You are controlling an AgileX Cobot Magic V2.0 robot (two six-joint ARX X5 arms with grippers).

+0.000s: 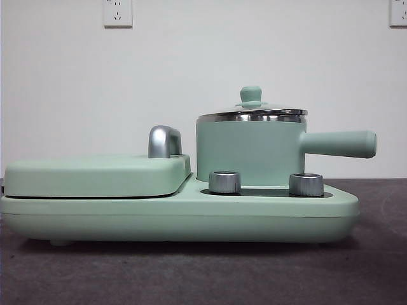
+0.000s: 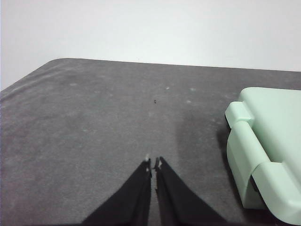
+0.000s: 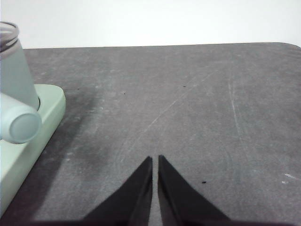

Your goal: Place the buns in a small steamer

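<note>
Steamer (image 1: 251, 149) lidded (contents hidden); left gripper (image 2: 154, 164) and right gripper (image 3: 155, 159) closed, empty.

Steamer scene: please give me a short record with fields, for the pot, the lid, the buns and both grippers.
steamer: mint-green pot, upright on the right part of the cooker base
lid: on the pot, closed, green knob on top
handle: straight, points to the right in the front view
griddle lid: flat, shut, on the left part of the base
knobs: two steel ones in front of the pot
buns: not visible in any view
left gripper: shut, empty, over bare table
right gripper: shut, empty, beside the pot handle's end
</note>
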